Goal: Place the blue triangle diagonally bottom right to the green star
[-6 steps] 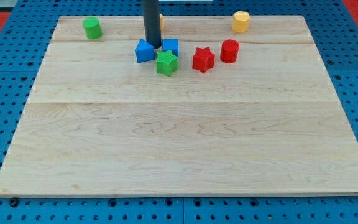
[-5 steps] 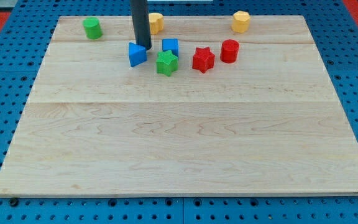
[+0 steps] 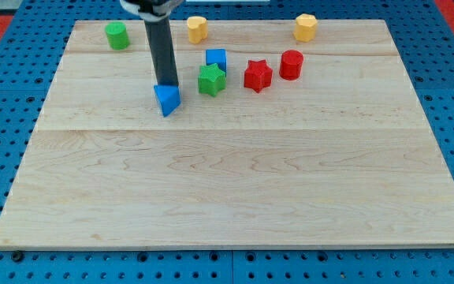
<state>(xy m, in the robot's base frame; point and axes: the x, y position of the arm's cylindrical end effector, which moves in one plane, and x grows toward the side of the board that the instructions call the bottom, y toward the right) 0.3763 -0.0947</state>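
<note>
My tip (image 3: pixel 166 84) ends a straight, smooth rod of dark grey. Its sides are plain and unmarked. At the view's top it enters a lighter, partly white fitting

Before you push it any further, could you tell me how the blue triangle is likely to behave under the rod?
The blue triangle looks like a small rigid block, so it should slide flat rather than roll or tip. My tip touches its top edge and looks off-centre, so it may well turn as it goes. The wooden board looks smooth, so it probably slides easily.

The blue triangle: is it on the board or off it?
On the board: the blue triangle lies on the wood, left of the green star, my tip above it.
</note>
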